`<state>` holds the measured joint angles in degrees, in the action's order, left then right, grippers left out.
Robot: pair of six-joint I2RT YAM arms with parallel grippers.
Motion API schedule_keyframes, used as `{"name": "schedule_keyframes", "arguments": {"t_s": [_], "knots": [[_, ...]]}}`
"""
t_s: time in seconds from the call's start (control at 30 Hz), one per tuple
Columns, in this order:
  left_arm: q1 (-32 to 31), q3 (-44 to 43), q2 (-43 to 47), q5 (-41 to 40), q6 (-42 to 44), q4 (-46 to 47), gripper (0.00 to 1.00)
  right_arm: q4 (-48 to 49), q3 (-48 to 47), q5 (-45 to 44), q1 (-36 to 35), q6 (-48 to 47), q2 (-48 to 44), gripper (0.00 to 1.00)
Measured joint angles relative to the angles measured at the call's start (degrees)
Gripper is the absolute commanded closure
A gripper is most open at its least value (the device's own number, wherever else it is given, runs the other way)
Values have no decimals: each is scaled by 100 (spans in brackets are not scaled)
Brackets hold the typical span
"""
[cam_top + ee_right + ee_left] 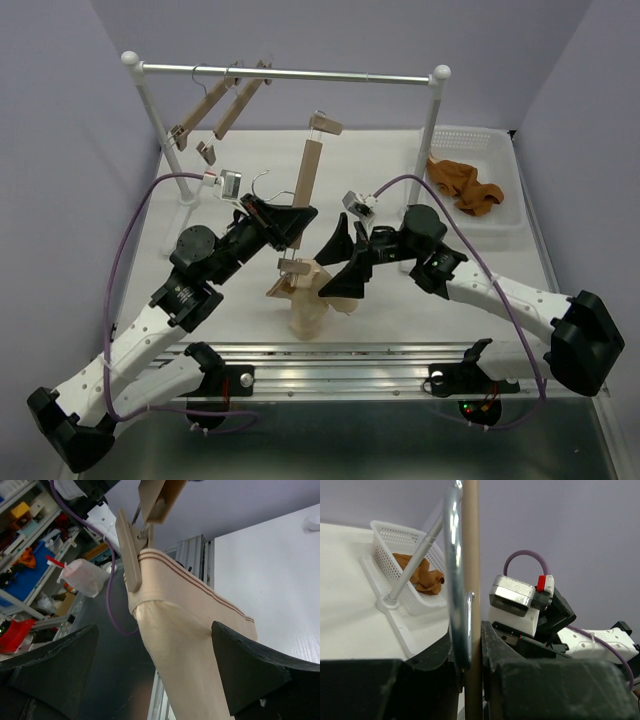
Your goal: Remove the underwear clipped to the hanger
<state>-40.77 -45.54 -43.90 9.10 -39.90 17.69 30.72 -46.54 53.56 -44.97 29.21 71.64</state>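
Wooden hanger (310, 165) is being clamped near-upright by the left pincer (471, 650). Beige underwear (312, 300) is hanging from its lower clip (293, 266). Right pincer (338, 262), wide open, is straddling it, likely needing to close and pull it free.

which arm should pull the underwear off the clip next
Right. The right gripper is open around the underwear below the clip; the left gripper is shut on the hanger, holding it up.

Overhead view from behind looking down, wrist views close-up, all sharing the hanger (310, 172).
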Motion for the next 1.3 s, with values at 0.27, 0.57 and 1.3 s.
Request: {"name": "schedule_keyframes", "arguments": {"t_s": [0.27, 0.57, 1.3], "knots": [[0, 289, 136, -24, -162, 144, 100, 1141, 52, -208, -2, 911, 302, 25], [0, 472, 400, -170, -352, 479, 100, 1318, 52, -7, -98, 981, 463, 22], [0, 975, 293, -466, -975, 1134, 89, -249, -188, -597, -275, 393, -9, 99]]}}
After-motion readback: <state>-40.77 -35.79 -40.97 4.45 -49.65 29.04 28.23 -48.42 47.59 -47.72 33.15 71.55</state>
